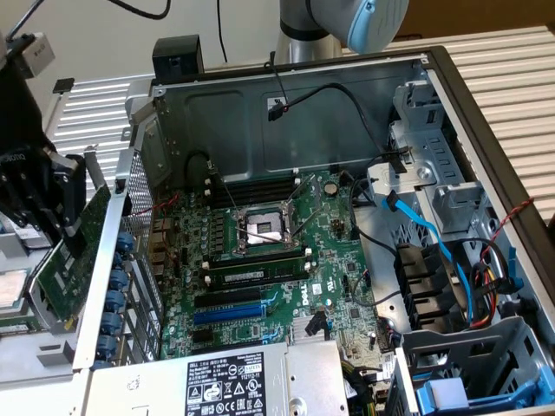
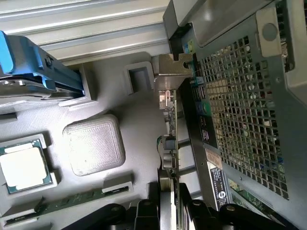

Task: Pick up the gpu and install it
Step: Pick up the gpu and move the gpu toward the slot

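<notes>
You see the big open computer case [image 1: 286, 113] first, with the large green board [image 1: 338, 260] lying flat inside it. Outside the case, on the exterior view's left and just beside its holed side wall [image 2: 249, 105], is a gray tray [image 2: 110, 91]. At that tray is the gpu [image 1: 69, 264], a small green card standing tilted on its edge. You cannot tell if it touches the tray. The gripper [image 1: 68, 227] has its jaws pinching the card on both flat faces, at the end away from the silver bracket [image 2: 172, 72]. The card looks light and stiff, but easy to hurt. Its little parts could snap, so a firm, gentle hold on the flat sides seems best, kept away from the metal wall.
</notes>
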Controlling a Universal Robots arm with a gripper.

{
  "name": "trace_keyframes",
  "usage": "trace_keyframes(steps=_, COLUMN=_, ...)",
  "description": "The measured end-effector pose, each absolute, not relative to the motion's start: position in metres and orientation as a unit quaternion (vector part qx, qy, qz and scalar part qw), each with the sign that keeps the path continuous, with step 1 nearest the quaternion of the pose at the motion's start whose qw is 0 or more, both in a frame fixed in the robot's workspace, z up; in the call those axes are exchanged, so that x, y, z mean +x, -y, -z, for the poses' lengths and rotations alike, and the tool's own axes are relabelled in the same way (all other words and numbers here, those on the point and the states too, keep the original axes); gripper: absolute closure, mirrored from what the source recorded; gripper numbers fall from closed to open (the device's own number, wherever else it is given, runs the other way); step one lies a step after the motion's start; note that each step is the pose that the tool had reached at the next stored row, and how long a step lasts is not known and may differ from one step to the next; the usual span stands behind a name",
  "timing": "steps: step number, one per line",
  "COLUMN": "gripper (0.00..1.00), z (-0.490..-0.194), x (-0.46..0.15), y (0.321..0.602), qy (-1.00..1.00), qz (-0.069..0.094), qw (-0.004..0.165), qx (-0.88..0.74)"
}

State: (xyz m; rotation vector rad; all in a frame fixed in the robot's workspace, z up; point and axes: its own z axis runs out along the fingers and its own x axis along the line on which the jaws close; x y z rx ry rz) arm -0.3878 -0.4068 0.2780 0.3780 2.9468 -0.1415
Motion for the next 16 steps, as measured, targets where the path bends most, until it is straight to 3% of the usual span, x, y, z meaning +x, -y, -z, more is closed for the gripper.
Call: trace_keyframes(steps=16, gripper=0.73, z=-0.351, x=-0.389, y=0.409, qy=-0.987, qz=0.047, qw=0.083, qx=0.127)
